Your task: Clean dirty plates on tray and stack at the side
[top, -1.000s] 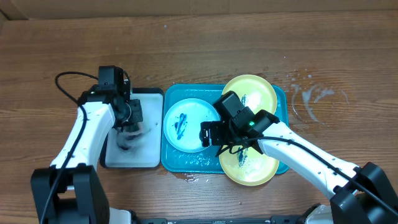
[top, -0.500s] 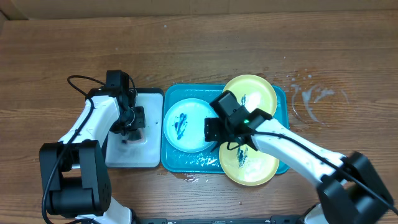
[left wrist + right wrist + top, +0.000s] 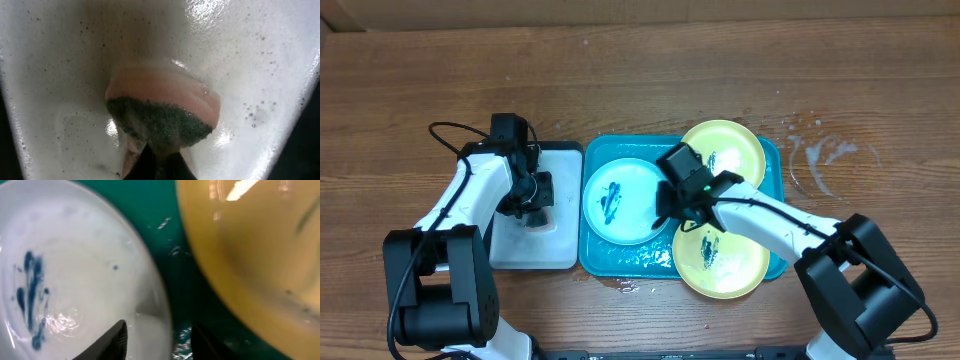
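Observation:
Three dirty plates lie on the teal tray (image 3: 620, 262): a light blue one (image 3: 618, 198) on the left and two yellow-green ones (image 3: 725, 150) (image 3: 725, 262) on the right, all with dark smears. My right gripper (image 3: 665, 212) is down at the blue plate's right rim. In the right wrist view its jaws (image 3: 160, 340) straddle that rim (image 3: 150, 305), one finger over the plate and one over the tray (image 3: 175, 245), with gaps still showing. My left gripper (image 3: 159, 165) is shut on a pink sponge with a green scouring face (image 3: 165, 107), pressed into a foamy white tray (image 3: 535, 250).
The black-rimmed white tray stands directly left of the teal tray. Water is spilled on the wooden table (image 3: 820, 160) right of the teal tray, with a few drops at its front edge (image 3: 625, 283).
The right gripper's jaws have narrowed around the blue plate's right rim and its wrist has turned. The left gripper with the sponge shifted slightly on the white tray, then stopped.

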You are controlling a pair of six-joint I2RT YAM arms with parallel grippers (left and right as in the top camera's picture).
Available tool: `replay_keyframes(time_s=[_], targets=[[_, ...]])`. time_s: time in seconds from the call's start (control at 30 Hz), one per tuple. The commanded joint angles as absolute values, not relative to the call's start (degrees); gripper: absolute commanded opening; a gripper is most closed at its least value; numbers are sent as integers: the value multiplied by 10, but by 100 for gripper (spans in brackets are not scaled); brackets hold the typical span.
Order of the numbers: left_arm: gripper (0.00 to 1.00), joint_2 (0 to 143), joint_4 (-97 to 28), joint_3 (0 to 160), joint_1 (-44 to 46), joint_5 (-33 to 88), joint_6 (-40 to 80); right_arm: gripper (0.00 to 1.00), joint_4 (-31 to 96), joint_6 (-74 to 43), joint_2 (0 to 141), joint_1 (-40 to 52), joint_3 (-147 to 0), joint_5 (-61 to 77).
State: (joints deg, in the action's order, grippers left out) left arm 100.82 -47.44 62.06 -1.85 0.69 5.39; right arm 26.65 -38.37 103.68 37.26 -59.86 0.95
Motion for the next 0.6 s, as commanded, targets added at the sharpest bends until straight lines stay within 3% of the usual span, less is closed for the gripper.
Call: replay_keyframes(time_s=[0.0, 0.1, 0.3, 0.43, 0.47, 0.57], targets=[[4, 1009, -478, 628, -14, 16, 45, 28, 270, -408, 1046, 354, -599, -3], [4, 1009, -480, 628, -14, 16, 45, 15, 273, -408, 1056, 351, -599, 3], [4, 1009, -482, 628, -14, 33, 45, 17, 257, -405, 1058, 353, -599, 32], [4, 1009, -484, 628, -14, 43, 45, 10, 244, -410, 1058, 362, -599, 57], [4, 1009, -484, 628, -14, 45, 45, 5, 245, -412, 1058, 364, -599, 54], [4, 1009, -484, 628, -14, 45, 44, 4, 250, -422, 1058, 365, -599, 45]])
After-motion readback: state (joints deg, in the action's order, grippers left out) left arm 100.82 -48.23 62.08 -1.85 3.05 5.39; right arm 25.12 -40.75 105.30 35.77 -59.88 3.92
